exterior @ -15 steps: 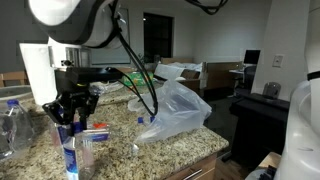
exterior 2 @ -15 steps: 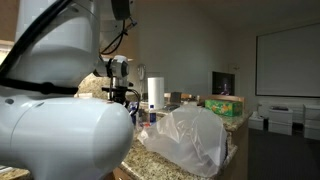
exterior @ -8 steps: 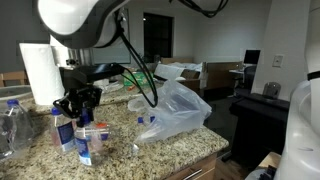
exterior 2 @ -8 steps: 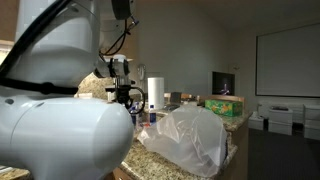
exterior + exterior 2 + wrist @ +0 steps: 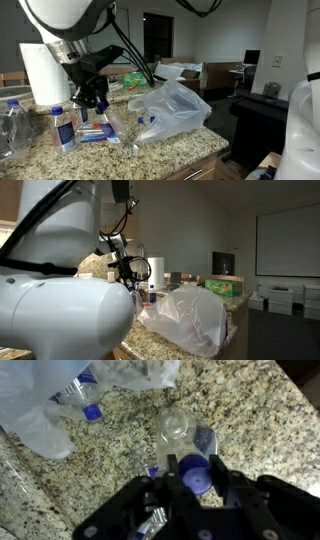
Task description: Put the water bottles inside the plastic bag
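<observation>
Pinching the water bottle point(image 5: 178, 430) by its blue-capped neck, end effector point(image 5: 196, 470), plastic bag point(image 5: 40, 410) just beyond.

Granite counter point(image 5: 188, 147) under dim light (1 projector screen point(image 5: 288, 242) beyond).

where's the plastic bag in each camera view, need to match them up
In an exterior view: the plastic bag sits right of centre on the counter.
In an exterior view: the plastic bag is low in the centre foreground.
Wrist view: the plastic bag fills the top left, up from the water bottle held in the gripper.
Shared landmark: the granite countertop under it.
</observation>
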Robot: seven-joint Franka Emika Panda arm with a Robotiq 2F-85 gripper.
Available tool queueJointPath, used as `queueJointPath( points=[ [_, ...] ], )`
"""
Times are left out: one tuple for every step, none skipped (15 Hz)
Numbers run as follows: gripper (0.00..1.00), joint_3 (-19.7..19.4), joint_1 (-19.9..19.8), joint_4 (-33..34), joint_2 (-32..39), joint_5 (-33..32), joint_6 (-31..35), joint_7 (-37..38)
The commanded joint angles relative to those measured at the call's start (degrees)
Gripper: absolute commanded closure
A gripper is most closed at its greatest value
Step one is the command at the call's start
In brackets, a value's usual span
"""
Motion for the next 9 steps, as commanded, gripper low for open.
queueJointPath(
  points=[
    [0.9,0.2,1.34,2.4,1.76,-4.75,-7.01,-2.26],
    [0.9,0.19,1.7,2.83,2.22,-6.02,-8.83,-2.68],
    [0.9,0.16,1.93,2.97,2.51,-7.27,-10.45,-3.43],
    [0.9,0.14,1.97,2.85,2.66,-8.1,-11.49,-4.19],
    [0.9,0.0,1.93,2.6,2.81,-9.31,-12.17,-4.79],
    [0.9,-0.08,1.89,2.56,3.02,-10.23,-12.9,-5.37],
    [0.9,-0.26,1.74,2.23,3.1,-11.35,-13.21,-5.6],
    [0.9,-0.35,1.68,2.24,3.28,-12.08,-13.76,-5.87],
    [0.9,-0.5,1.7,2.35,3.68,-13.11,-14.81,-6.08]
  ],
)
